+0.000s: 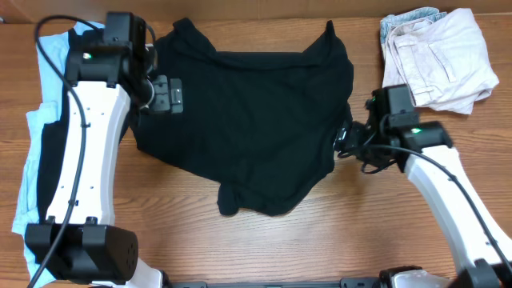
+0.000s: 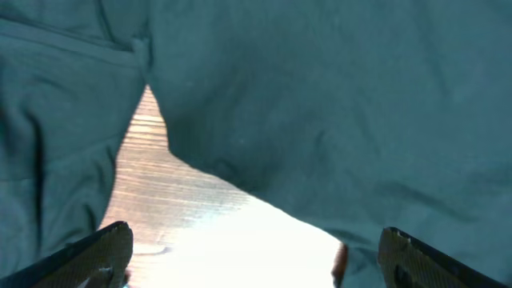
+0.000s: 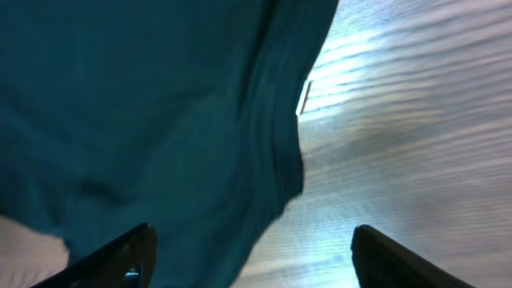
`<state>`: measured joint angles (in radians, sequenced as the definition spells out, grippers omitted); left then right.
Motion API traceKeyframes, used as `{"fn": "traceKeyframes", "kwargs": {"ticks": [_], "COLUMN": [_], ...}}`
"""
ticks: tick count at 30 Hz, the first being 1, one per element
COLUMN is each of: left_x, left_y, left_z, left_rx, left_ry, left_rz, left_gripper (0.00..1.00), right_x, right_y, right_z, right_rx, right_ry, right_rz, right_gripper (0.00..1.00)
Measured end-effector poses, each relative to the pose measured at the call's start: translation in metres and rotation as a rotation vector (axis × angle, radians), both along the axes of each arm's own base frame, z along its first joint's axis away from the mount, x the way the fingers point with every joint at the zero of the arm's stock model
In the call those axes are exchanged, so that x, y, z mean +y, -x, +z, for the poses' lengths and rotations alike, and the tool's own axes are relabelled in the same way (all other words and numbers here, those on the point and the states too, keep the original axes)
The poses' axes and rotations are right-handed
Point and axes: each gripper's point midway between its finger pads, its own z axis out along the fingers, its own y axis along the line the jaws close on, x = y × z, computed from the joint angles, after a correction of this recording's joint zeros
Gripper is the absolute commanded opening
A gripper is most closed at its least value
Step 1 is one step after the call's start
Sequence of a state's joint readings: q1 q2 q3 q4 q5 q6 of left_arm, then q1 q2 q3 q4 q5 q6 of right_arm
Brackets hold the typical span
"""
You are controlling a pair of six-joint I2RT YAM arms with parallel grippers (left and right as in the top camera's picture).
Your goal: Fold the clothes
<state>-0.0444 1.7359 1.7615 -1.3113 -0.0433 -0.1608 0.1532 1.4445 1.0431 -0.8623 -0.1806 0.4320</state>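
Note:
The black short-sleeved shirt (image 1: 256, 120) lies crumpled across the middle of the wooden table. My left gripper (image 1: 164, 94) is at its left edge, open and empty. In the left wrist view the fingers (image 2: 256, 260) are spread wide with bare wood between them, and the shirt's fabric (image 2: 320, 96) fills most of the view. My right gripper (image 1: 346, 140) is at the shirt's right edge, open and empty. In the right wrist view the fingers (image 3: 252, 256) straddle the hem of the fabric (image 3: 144, 120), which lies under the left finger.
A light blue garment (image 1: 44, 60) and another black one (image 1: 50, 164) lie at the far left under my left arm. A pile of pale blue and white clothes (image 1: 440, 56) sits at the back right. Bare wood (image 1: 320, 248) shows along the front.

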Motion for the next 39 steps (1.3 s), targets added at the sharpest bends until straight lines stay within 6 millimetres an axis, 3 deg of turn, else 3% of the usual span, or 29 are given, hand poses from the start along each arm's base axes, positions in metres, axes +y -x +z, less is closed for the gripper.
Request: {"fn": "traceKeyframes", "kwargs": {"ticks": [5,12,19,24,30,37,38,39], "left_x": [0.0,0.001,0.001,0.001,0.001,0.001,0.001,0.001], "left_y": [-0.004,0.002,-0.005,-0.008,-0.007,-0.003,-0.003,-0.002], "left_z": [-0.031,-0.055,-0.054,-0.054,-0.054,-0.055,-0.055,-0.057], "left_rx": [0.009,0.042,0.015,0.004,0.005,0.023,0.024,0.028], "left_ry": [-0.003,-0.005,-0.007,-0.006,-0.006,-0.006,-0.006,-0.005], "left_rz": [0.002,0.003,0.004,0.004,0.004,0.003,0.003,0.003], "left_gripper": [1.0,1.0,1.0,1.0,1.0,1.0,1.0,1.0], "right_x": [0.007,0.033,0.048,0.044,0.019,-0.044,-0.05,-0.055], "right_y": [0.0,0.011,0.017,0.017,0.011,-0.025,-0.031,-0.037], "right_z": [-0.052,-0.089,-0.1,-0.101,-0.104,-0.096,-0.092,-0.088], "right_rx": [0.088,0.186,0.213,0.215,0.217,0.14,0.124,0.106], "right_ry": [-0.009,0.007,0.014,0.045,0.115,0.094,0.087,0.078], "right_rz": [0.017,0.089,0.097,0.064,-0.033,-0.183,-0.19,-0.189], "right_gripper": [0.76,0.72,0.36,0.04,0.04,0.04,0.09,0.27]}}
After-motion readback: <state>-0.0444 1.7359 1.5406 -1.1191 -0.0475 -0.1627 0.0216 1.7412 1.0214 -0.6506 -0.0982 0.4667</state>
